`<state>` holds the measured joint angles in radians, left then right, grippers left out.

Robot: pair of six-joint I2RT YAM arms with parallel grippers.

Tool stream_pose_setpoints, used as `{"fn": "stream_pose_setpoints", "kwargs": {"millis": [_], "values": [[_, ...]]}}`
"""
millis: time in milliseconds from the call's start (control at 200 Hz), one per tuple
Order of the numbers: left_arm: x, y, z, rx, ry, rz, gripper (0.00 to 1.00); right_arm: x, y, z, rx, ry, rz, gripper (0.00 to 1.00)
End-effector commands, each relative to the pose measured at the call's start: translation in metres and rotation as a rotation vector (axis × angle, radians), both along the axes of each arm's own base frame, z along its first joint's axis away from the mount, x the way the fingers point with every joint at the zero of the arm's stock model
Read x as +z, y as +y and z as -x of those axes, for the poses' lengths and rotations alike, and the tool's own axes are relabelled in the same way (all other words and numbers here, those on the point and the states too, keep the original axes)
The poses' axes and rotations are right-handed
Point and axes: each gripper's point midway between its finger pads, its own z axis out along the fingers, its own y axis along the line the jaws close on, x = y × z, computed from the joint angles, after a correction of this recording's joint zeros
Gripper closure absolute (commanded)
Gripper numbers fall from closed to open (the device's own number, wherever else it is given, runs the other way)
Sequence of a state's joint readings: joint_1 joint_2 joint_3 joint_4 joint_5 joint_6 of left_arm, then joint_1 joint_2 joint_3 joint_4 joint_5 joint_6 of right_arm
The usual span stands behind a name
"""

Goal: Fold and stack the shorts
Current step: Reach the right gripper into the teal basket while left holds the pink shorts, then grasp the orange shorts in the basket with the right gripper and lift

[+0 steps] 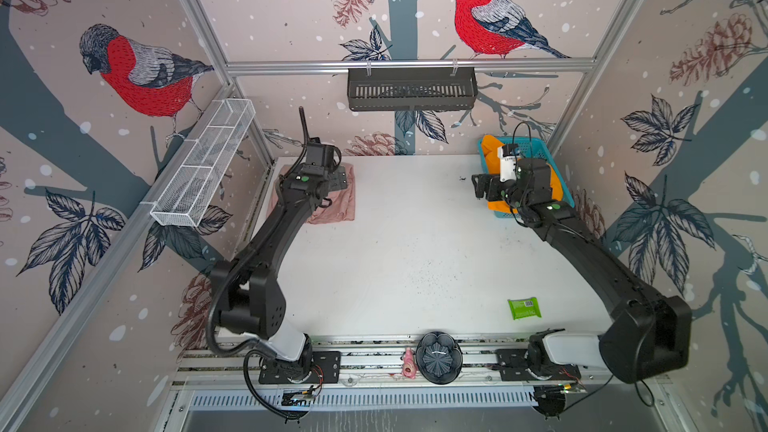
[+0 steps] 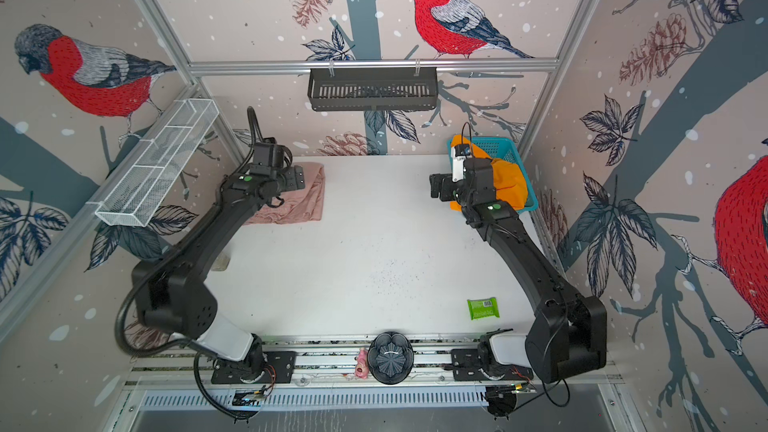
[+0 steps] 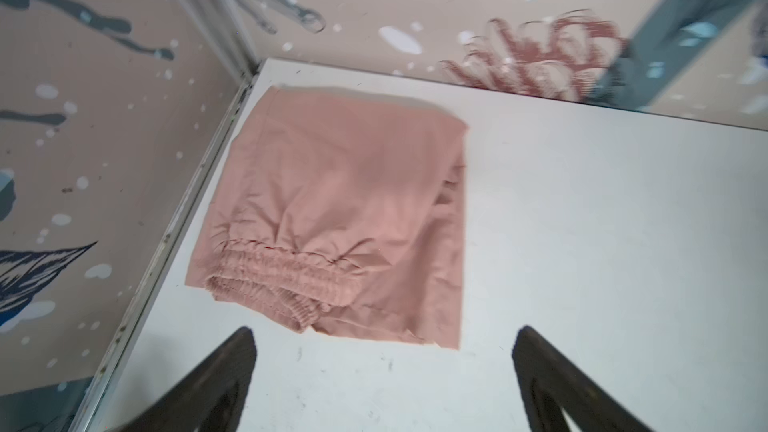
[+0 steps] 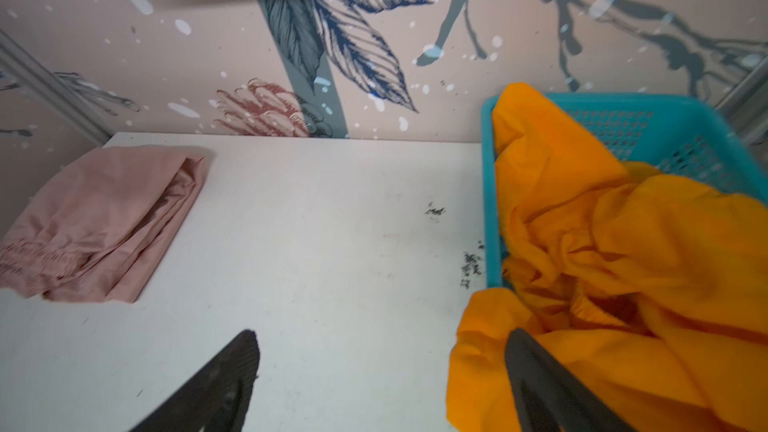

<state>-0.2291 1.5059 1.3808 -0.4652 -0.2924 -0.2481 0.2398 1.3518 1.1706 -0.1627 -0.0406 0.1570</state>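
The dusty pink shorts (image 1: 337,206) (image 2: 301,201) lie folded flat in the table's far left corner, elastic waistband toward the front (image 3: 345,201) (image 4: 99,222). My left gripper (image 1: 338,178) (image 2: 297,178) (image 3: 384,330) hovers open just above their near edge, holding nothing. The bright orange shorts (image 1: 556,184) (image 2: 509,184) (image 4: 623,243) lie crumpled in a teal basket (image 1: 536,145) (image 2: 500,145) (image 4: 665,118) at the far right, spilling over its front-left rim. My right gripper (image 1: 480,187) (image 2: 436,189) (image 4: 380,332) is open beside that rim. One finger (image 4: 536,371) stands over the hanging orange cloth, the other over bare table.
A green packet (image 1: 524,308) (image 2: 483,308) lies near the front right. A black flower-shaped bowl (image 1: 439,357) and a small pink figure (image 1: 409,367) sit on the front rail. A white wire basket (image 1: 203,164) hangs on the left wall, a black one (image 1: 411,89) on the back wall.
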Motion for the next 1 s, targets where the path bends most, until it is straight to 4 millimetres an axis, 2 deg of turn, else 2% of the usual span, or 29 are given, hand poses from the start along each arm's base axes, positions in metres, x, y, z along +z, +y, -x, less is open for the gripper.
{"fn": "stream_pose_setpoints", "kwargs": {"millis": [0,40,90,180,205,315,430,525,685,815,995], "values": [[0.062,-0.029,0.014,-0.169,-0.298,0.094,0.03,0.004,-0.036,-0.013,-0.152,0.007,0.106,0.06],[0.081,-0.039,0.027,-0.243,-0.388,0.133,0.03,0.007,-0.051,-0.018,-0.219,-0.004,0.123,0.05],[0.099,-0.039,0.041,-0.248,-0.481,0.180,0.03,0.007,-0.070,-0.023,-0.292,-0.029,0.127,0.05],[0.107,-0.042,0.060,-0.291,-0.539,0.217,0.03,-0.003,-0.102,-0.032,-0.392,-0.046,0.126,0.05],[0.097,-0.044,0.064,-0.302,-0.522,0.218,0.03,-0.009,-0.111,-0.035,-0.417,-0.032,0.128,0.05],[0.076,-0.044,0.073,-0.317,-0.458,0.214,0.03,-0.037,-0.150,-0.043,-0.509,0.059,0.125,0.04],[0.074,-0.058,0.074,-0.375,-0.468,0.276,0.03,-0.060,-0.183,-0.049,-0.571,0.124,0.128,0.04],[0.062,-0.066,0.070,-0.401,-0.423,0.302,0.03,-0.076,-0.206,-0.057,-0.605,0.171,0.140,0.04],[0.033,-0.065,0.063,-0.372,-0.333,0.300,0.03,-0.107,-0.216,-0.076,-0.600,0.228,0.138,0.05],[0.025,-0.056,0.060,-0.308,-0.344,0.319,0.03,-0.136,-0.214,-0.090,-0.580,0.286,0.141,0.08],[0.013,-0.064,0.056,-0.342,-0.300,0.344,0.03,-0.174,-0.221,-0.098,-0.596,0.355,0.173,0.16]]}}
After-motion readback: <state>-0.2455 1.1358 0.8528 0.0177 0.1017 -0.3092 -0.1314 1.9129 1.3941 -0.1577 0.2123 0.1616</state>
